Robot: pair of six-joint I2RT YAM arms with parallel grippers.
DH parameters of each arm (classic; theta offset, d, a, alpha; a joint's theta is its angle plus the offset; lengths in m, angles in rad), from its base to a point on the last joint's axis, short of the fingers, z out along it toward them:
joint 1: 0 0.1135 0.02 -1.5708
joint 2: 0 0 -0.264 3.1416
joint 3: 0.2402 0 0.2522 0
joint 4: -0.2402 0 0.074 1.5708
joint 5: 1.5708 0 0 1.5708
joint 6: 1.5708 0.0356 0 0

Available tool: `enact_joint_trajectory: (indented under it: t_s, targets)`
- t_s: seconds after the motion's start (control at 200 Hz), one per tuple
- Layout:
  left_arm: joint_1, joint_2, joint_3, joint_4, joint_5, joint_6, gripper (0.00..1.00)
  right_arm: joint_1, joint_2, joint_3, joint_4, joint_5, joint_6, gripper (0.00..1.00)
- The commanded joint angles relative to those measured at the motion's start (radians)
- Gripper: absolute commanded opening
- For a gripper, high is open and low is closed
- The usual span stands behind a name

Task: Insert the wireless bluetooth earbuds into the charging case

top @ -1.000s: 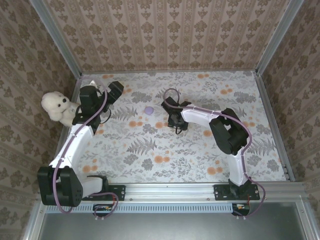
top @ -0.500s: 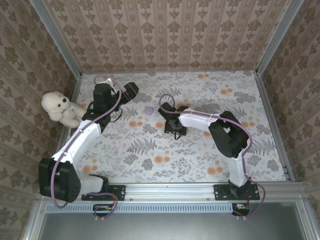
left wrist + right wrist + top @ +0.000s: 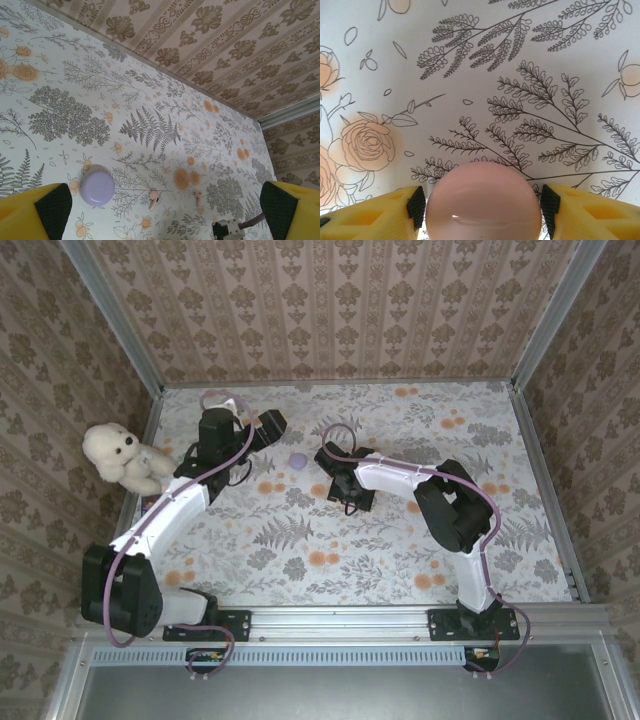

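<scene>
Left wrist: round lilac charging case

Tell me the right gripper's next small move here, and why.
Probably close the right gripper gently on the pink rounded piece, apparently a case. It sits centred between the pads, so no further alignment looks needed, and it must be held before an earbud can go into it.
</scene>
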Motion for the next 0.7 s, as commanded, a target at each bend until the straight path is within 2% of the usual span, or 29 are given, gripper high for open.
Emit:
enact_joint_trajectory:
  t_s: [0.0, 0.215, 0.525, 0.695]
  targets:
    - [-0.006, 0.008, 0.006, 0.006, -0.013, 0.027, 1.00, 0.000, 0.043, 0.015, -0.069, 0.016, 0.029, 0.66]
    - [-0.007, 0.012, 0.001, 0.007, -0.012, 0.036, 1.00, 0.003, 0.041, 0.010, -0.065, 0.010, 0.016, 0.61]
    - [-0.006, 0.043, -0.005, -0.015, -0.008, 0.065, 1.00, 0.004, -0.030, -0.049, 0.019, -0.017, 0.007, 0.41]
    - [-0.005, 0.077, -0.064, 0.110, 0.107, 0.097, 1.00, -0.022, -0.156, -0.137, 0.147, -0.040, 0.028, 0.39]
